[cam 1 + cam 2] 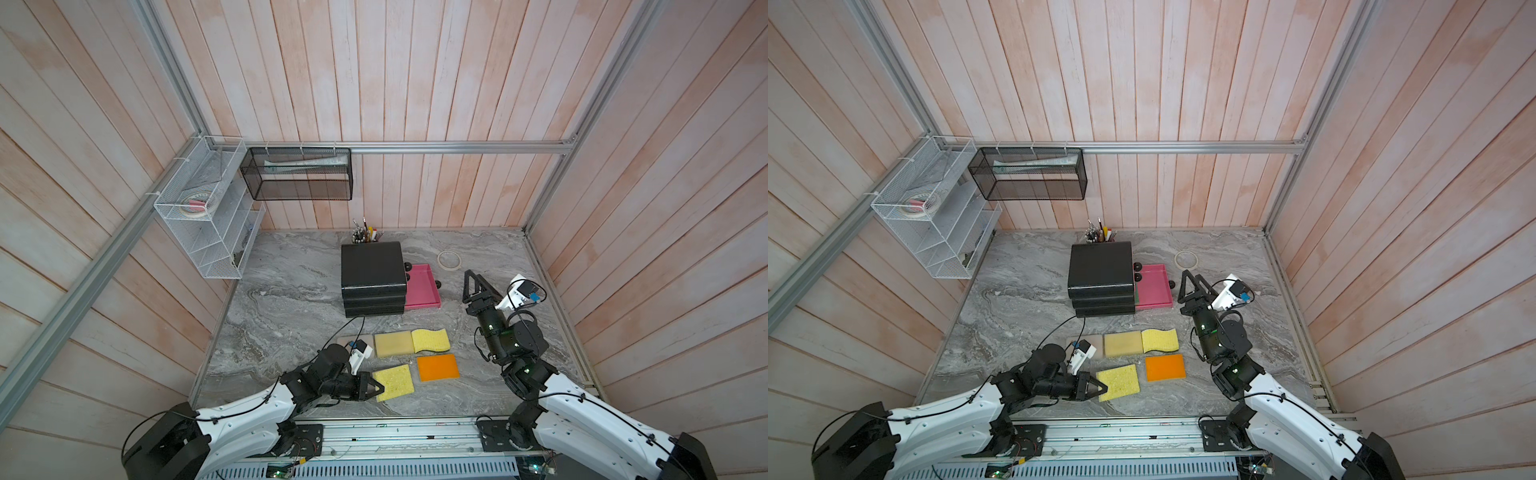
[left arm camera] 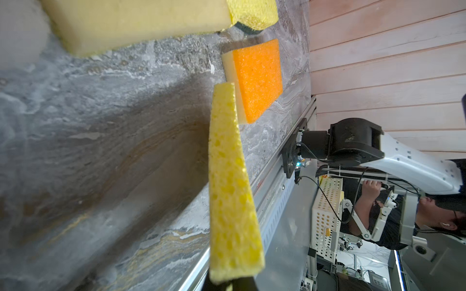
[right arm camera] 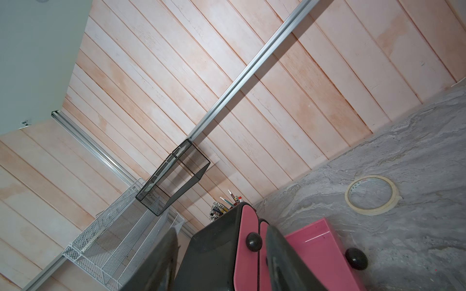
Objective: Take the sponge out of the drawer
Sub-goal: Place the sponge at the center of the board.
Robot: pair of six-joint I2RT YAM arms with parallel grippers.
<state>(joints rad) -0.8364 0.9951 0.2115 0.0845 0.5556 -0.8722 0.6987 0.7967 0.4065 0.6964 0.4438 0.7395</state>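
the left gripper [image 1: 380, 389], low in the middle of both top views, is pinched tight on the left edge of the yellow sponge [image 1: 395, 382], just left of the orange sponge [image 1: 438, 367]. the right gripper [image 1: 469, 277] has its jaws apart, holding nothing, right of the pulled-out pink drawer [image 1: 422, 289].

The yellow sponge [image 2: 232, 189], at the tabletop's six o'clock, is coarse, open-pored cellulose. The orange sponge [image 2: 257, 78] has a gritty scouring face on smooth pale foam. The tabletop [image 1: 291, 291] is matt, grey and marble-look, the pink drawer [image 1: 422, 286] is smooth plastic, and the wall planks [image 1: 415, 83] are matt whitewashed wood.
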